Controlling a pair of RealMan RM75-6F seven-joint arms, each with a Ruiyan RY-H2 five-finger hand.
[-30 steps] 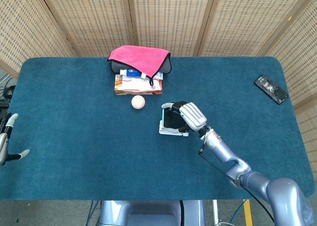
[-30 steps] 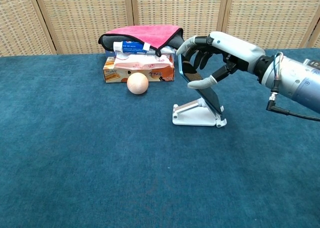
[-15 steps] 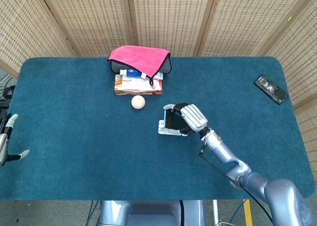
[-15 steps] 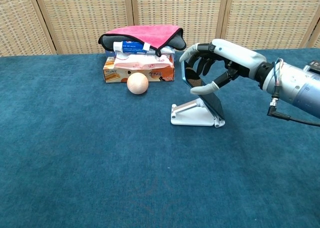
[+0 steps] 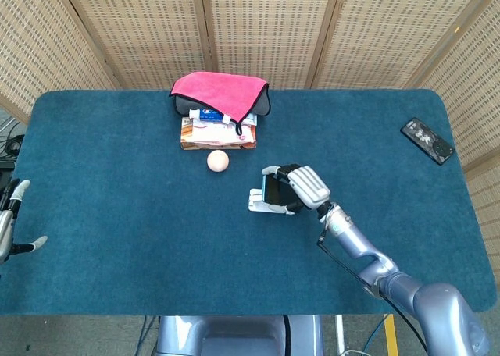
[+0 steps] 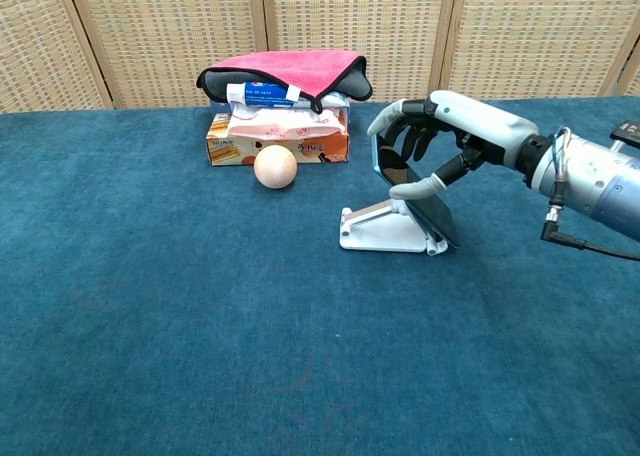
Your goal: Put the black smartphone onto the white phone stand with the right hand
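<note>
Black smartphone (image 6: 418, 198): leans tilted on the white phone stand (image 6: 383, 233), lower edge down at the stand's front lip, screen side facing up and toward the robot's right. Right hand (image 6: 447, 141) grips it, with fingers (image 6: 408, 126) on the far side edge and thumb (image 6: 421, 187) on the near side edge (whether the stand alone bears the weight cannot be told). In the head view the same hand (image 5: 303, 187) covers most of the phone (image 5: 272, 190); stand base (image 5: 258, 201) shows at its left.

Left hand (image 5: 9, 220): at the table's left edge, well apart from the stand, fingers apart, holding nothing (only partly in frame).

Table (image 6: 180, 316): blue cloth surface. At rear centre, a tissue pack (image 6: 283, 129) on a small box, w/ a pink cloth (image 6: 285, 67) draped over a dark item on top. Peach-coloured ball (image 6: 275, 166) just in front of the pack, to the left of the stand, not touching it. Second dark phone (image 5: 427, 140) near the table's far right corner in the head view, well apart from the rest.
</note>
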